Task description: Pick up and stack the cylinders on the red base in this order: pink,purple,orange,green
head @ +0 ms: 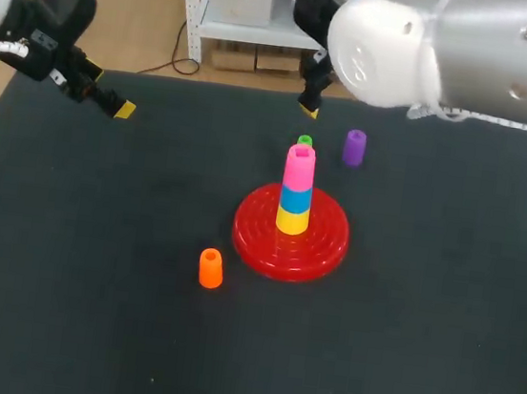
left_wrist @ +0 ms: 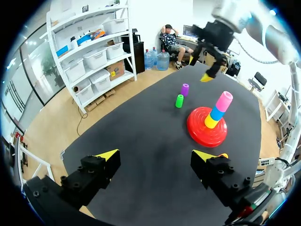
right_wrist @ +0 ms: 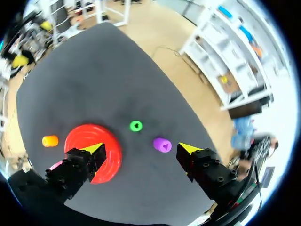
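Right gripper [right_wrist: 141, 149] hangs above the table beyond the red base [head: 320, 247], on the side away from the robot. Its jaws are spread wide and hold nothing.

The purple cylinder [right_wrist: 162, 144] stands upright on the mat below the gripper, with its top face toward the wrist camera. It sits between the two fingers but off-centre, nearer the finger farther from the base. The coming move turns on this: purple looks to be next, and the gripper would need a small sideways shift away from the base before dropping straight down along the cylinder's upright axis.

The green cylinder [right_wrist: 136, 125] also stands upright, near purple and just behind the base. It is apart from purple, so there seems room for the fingers, though the nearer finger would come down between purple and the base.

On the base a stack rises: yellow [head: 291, 222] at the bottom, blue [head: 294, 200] in the middle and pink [head: 299, 168] on top. It is tall enough to be knocked on the carry across.

The orange cylinder [head: 210, 268] stands near the base on the robot's side, toward the left.

Left gripper [left_wrist: 156, 155] is well apart from the base, over the mat's far left corner, with its jaws wide and nothing in them. The right arm is much the nearer to purple.

The mat [head: 90, 281] is dark, flat and matte.
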You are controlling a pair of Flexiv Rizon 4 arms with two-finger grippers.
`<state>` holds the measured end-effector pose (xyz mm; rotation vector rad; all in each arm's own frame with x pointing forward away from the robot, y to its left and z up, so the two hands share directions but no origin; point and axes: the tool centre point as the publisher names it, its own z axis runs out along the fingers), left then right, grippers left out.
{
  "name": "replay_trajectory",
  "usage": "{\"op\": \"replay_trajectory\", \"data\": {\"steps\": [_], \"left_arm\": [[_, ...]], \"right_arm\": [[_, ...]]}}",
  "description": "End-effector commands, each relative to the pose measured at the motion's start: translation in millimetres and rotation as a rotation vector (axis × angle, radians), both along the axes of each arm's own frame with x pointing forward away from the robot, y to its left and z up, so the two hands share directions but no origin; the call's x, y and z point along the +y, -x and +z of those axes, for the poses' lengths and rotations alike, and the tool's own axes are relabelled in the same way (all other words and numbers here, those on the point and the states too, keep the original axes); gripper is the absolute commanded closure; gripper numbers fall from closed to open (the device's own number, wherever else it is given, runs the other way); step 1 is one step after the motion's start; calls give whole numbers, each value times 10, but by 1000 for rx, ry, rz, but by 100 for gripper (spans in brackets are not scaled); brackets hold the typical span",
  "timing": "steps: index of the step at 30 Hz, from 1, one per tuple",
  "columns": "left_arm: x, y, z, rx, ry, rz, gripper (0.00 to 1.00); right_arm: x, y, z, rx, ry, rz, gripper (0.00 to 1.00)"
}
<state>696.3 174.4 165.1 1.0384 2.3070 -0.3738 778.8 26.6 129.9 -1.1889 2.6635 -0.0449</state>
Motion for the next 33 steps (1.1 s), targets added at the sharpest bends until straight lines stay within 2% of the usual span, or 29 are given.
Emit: {"op": "replay_trajectory", "data": {"steps": [1, 6, 12, 23, 33], "left_arm": [[-2, -1, 0, 0, -2, 1, 0], [-2, -1, 0, 0, -2, 1, 0], [-2, -1, 0, 0, -2, 1, 0], [-2, -1, 0, 0, -2, 1, 0], [-2, -1, 0, 0, -2, 1, 0]], "right_arm": [[-97, -311, -247, 84, 10, -107, 0], [-209, -339, -497, 138, 29, -190, 0], [-343, -232, -780, 210, 61, -262, 0], [-606, -67, -1004, 259, 71, -384, 0], [-593, -230, -1054, 258, 42, -434, 0]]}}
